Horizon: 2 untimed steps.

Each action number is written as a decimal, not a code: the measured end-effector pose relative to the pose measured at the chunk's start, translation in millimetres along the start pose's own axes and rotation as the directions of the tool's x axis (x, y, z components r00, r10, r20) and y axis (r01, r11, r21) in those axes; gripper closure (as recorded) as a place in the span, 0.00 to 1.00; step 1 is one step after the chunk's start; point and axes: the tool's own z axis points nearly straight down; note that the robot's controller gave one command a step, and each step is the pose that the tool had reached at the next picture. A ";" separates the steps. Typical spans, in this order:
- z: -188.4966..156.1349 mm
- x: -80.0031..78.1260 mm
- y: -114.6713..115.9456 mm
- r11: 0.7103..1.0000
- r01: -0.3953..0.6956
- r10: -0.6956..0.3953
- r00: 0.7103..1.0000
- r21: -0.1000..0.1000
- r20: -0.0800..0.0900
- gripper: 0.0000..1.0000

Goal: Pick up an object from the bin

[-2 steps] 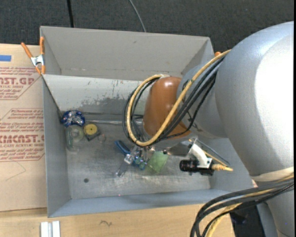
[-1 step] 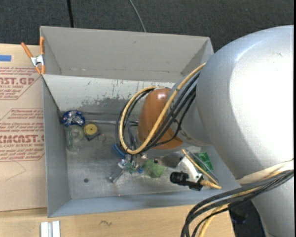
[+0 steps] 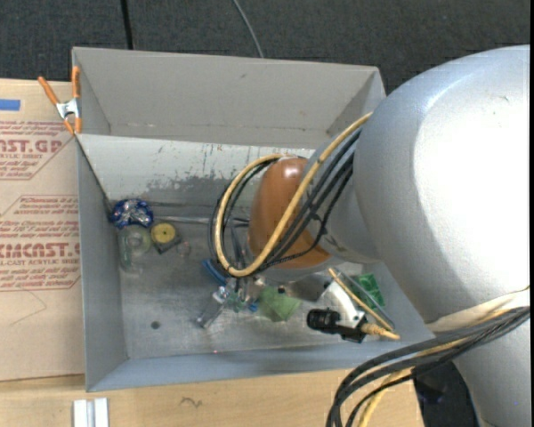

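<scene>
White arm housing [image 3: 454,194] looms nearest; its gripper [image 3: 226,299] sits low just left of a crumpled green soft lump [image 3: 279,306] — open or closed, cannot tell. Lump probably light, yielding: pinch across its middle. Black cylinder [image 3: 331,320] crowds its right; grey metal bin's front wall [image 3: 249,361] near — open room lies leftward.

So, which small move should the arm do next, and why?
Probably a short descent straight down. The gripper hangs low near the front wall of the bin, beside a small silvery piece and a pale green lump. I cannot tell that it holds either, so settling onto the silvery piece seems sensible.
</scene>
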 end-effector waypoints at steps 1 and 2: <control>-3.0 0.0 1.7 1.000 0.000 0.000 1.000 -0.003 -0.001 1.00; -63.0 -0.3 3.0 1.000 0.002 -0.002 1.000 -0.002 0.001 1.00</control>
